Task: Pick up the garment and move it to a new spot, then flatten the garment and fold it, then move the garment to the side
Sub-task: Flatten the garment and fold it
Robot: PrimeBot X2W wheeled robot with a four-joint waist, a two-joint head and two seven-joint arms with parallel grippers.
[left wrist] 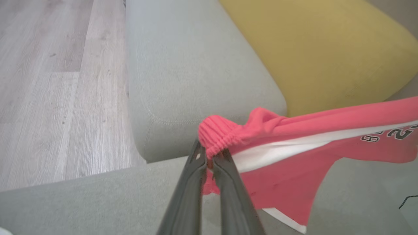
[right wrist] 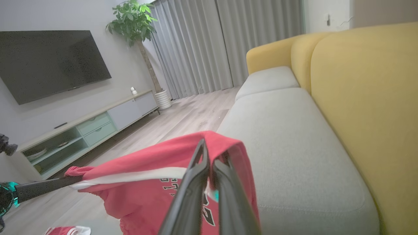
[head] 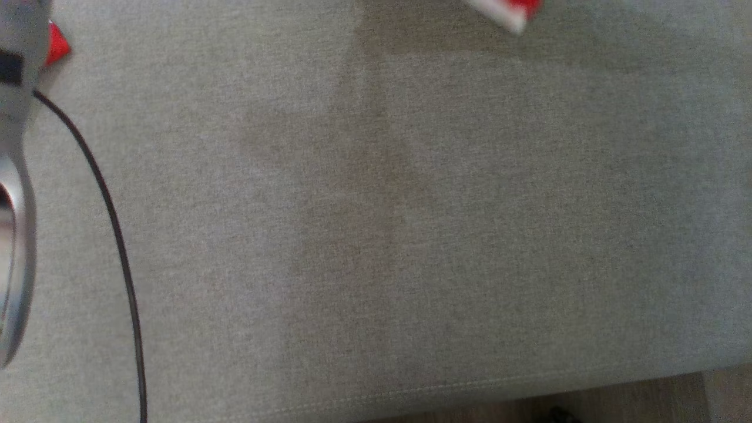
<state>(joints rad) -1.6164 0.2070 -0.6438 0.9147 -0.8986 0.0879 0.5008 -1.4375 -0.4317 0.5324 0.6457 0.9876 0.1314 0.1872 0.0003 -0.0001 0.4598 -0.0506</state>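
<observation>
Stretched in the air above a grey sofa seat (left wrist: pixel 183 81), a red garment (left wrist: pixel 294 153) with a white stripe and black lettering is pinched at both ends. The left wrist view shows the left gripper (left wrist: pixel 210 156) clamped on a ribbed, gathered edge, the cloth trailing off to that view's right past a yellow backrest (left wrist: pixel 326 49). The right wrist view shows the right gripper (right wrist: pixel 213 158) closed on a folded red edge, the cloth draping left of its fingertips. That view alone takes in a television (right wrist: pixel 49 62), potted plant (right wrist: pixel 134 19), curtains (right wrist: pixel 228 42) and low cabinet (right wrist: pixel 88 127). The head view looks down on the seat fabric, with a pale forearm (head: pixel 14 205) and black cable (head: pixel 111 223) at left and a blurred red-and-white sliver (head: pixel 517 12) at the top edge.
</observation>
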